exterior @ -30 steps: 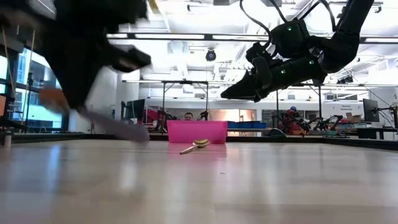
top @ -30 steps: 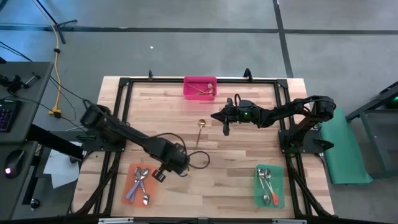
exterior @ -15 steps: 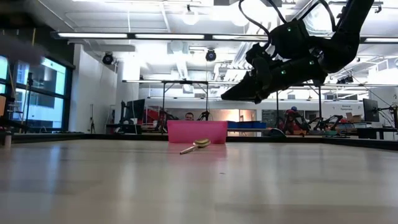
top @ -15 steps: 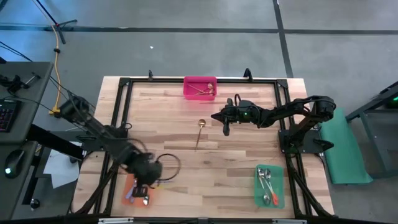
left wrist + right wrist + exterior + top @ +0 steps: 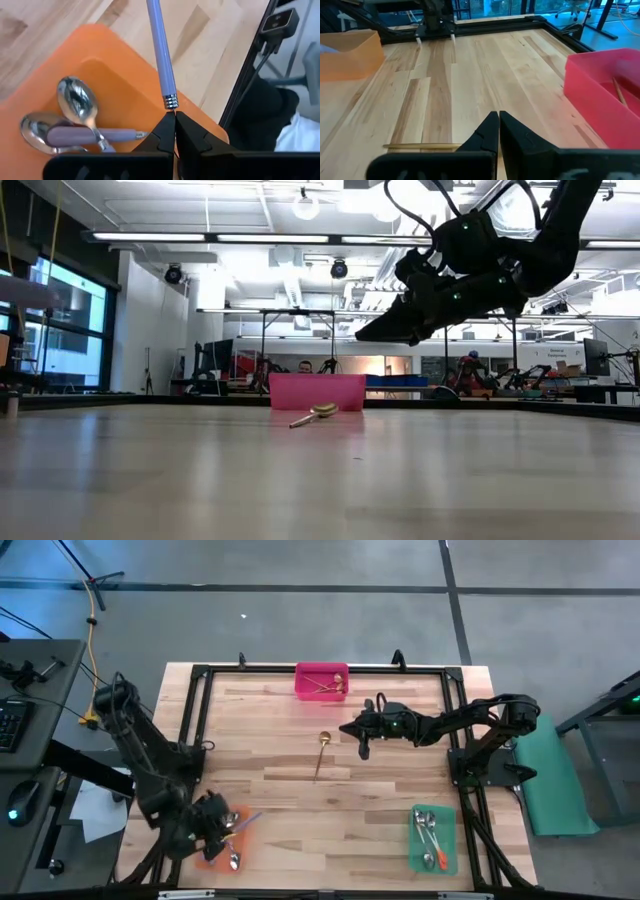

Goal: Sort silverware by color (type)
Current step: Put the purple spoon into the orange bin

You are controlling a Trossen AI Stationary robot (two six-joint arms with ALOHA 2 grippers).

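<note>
My left gripper [image 5: 218, 828] is over the orange tray [image 5: 206, 852] at the table's near left corner, shut on a purple-handled spoon [image 5: 161, 55]. Two more spoons, silver bowls [image 5: 76, 101] with purple handles [image 5: 85, 134], lie in that tray. A slim gold spoon [image 5: 320, 754] lies flat on the table's middle, also seen in the low view [image 5: 314, 414]. My right gripper [image 5: 362, 748] hovers shut above the table just right of the gold spoon; its handle [image 5: 422, 146] shows ahead of the fingers. My left gripper pinches the purple-handled spoon between its two fingertips at the thin neck just past the silver ferrule [image 5: 170, 103]. The handle [image 5: 249, 819] points away from the fingers, out over the tray's rim and the table. The fingers hide the bowl end.
A pink tray [image 5: 321, 681] with gold spoons sits at the far edge's middle. A green tray [image 5: 433, 840] with orange-pink-handled spoons lies near the right near corner. A black frame [image 5: 200, 675] borders the wooden table. Bare wood lies between the trays.
My left gripper has swung from the table's near middle toward the near left corner, carrying the purple-handled spoon, and now stands over the orange tray. The gold spoon has not moved.
</note>
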